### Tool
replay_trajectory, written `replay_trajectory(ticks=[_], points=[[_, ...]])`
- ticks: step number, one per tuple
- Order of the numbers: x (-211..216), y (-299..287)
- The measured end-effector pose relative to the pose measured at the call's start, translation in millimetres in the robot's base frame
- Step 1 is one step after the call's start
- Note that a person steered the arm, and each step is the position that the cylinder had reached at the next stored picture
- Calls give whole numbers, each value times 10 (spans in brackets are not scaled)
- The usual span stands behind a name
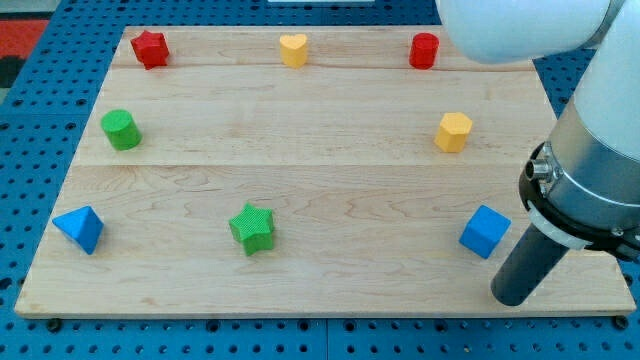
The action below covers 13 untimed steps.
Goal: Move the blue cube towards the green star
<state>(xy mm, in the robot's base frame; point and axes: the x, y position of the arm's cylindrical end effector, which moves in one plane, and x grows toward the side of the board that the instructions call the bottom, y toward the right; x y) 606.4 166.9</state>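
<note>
My tip point(516, 297), a plain rod with no end effector to open or shut, rests just right of the blue cube point(485, 231), near the counter point(330, 190) bottom-right corner. The cube sits turned diamond-wise, without a long axis. The green star point(252, 228) lies well left.

Blue cube point(485, 231) right of green star point(252, 228)

Red star point(150, 48), yellow heart point(293, 49), red cylinder point(424, 50), green cylinder point(121, 130), yellow hexagon point(453, 132), blue triangle point(80, 229), wooden board point(330, 170)

Bright, even overhead light, soft short shadows under blocks, sharp focus, no glare.
</note>
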Motion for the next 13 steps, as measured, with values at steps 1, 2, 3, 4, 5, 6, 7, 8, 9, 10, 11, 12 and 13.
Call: replay_trajectory(ticks=[1, 2, 3, 4, 5, 6, 7, 8, 9, 10, 11, 12, 13], points=[[21, -42], [30, -42], [46, -42], [48, -43], [58, -92], [58, -129], [55, -182], [-47, -522], [-146, -758], [-179, -843], [-181, -872], [-181, -946], [-181, -1152]])
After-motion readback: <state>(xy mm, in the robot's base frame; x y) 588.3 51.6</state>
